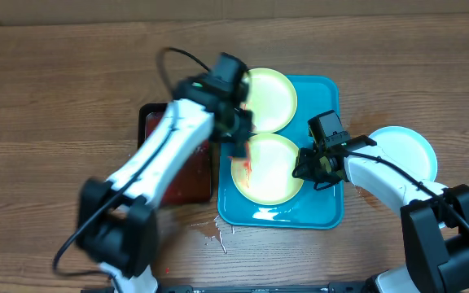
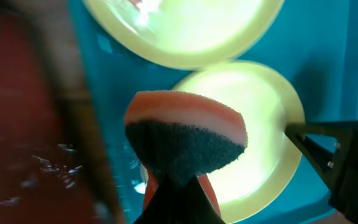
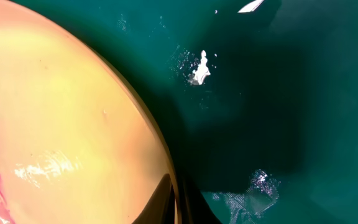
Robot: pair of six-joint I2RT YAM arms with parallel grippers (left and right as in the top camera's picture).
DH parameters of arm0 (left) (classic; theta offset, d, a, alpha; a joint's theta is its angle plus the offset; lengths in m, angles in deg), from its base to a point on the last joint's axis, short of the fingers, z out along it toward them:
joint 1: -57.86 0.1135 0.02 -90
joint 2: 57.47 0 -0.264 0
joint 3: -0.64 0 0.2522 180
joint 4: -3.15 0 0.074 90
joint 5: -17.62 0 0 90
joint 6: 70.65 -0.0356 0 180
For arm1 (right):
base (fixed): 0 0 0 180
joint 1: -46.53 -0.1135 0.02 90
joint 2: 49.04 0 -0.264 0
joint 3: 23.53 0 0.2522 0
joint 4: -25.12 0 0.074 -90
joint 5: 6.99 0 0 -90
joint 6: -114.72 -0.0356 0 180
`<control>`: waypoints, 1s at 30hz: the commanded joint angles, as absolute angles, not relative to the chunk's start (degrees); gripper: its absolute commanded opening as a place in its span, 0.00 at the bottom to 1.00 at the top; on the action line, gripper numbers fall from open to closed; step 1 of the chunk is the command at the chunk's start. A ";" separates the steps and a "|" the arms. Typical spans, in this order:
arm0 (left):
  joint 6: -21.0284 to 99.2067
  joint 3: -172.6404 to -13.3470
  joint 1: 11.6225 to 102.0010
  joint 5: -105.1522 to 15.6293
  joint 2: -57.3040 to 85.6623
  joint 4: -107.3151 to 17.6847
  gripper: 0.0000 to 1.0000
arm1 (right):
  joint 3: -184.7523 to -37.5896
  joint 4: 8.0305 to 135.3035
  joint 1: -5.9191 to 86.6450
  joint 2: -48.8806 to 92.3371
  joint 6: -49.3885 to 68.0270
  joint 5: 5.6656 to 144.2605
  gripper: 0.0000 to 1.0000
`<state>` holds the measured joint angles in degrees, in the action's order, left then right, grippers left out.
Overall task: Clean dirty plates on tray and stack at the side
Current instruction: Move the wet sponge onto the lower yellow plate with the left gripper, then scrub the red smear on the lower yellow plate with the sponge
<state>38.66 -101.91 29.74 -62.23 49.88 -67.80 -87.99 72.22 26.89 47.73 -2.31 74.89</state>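
The turquoise tray (image 1: pixel 328 207) holds two pale yellow-green plates. The far plate (image 1: pixel 273 96) has red marks on its left part. The near plate (image 1: pixel 273 175) has a red smear on its left part. My left gripper (image 1: pixel 238 140) is shut on an orange sponge with a dark scouring face (image 2: pixel 188 140), held just above the near plate's (image 2: pixel 263 118) left side. My right gripper (image 1: pixel 309 167) is shut on the near plate's right rim, which sits between the fingertips (image 3: pixel 178 202) in the right wrist view. A third plate (image 1: pixel 404 150) lies on the table right of the tray.
A dark red tray with a black rim (image 1: pixel 187 181) lies left of the turquoise tray, partly under my left arm. Small wet spots (image 1: pixel 216 232) are on the wooden table by the tray's front left corner. Water drops lie on the tray floor (image 3: pixel 199 71).
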 commanded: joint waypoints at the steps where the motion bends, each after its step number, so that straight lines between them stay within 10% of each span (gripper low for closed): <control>1: 42.82 -101.32 26.79 -60.48 55.48 -67.49 0.04 | -87.60 73.05 26.98 50.15 -3.82 79.48 0.04; 15: 45.15 -101.47 26.79 -72.10 65.47 -71.69 0.04 | -87.60 73.86 26.98 50.15 -3.82 79.48 0.04; 30: 39.21 -101.45 23.53 -42.27 67.04 -60.15 0.04 | -87.60 74.17 26.98 50.15 -3.82 79.28 0.04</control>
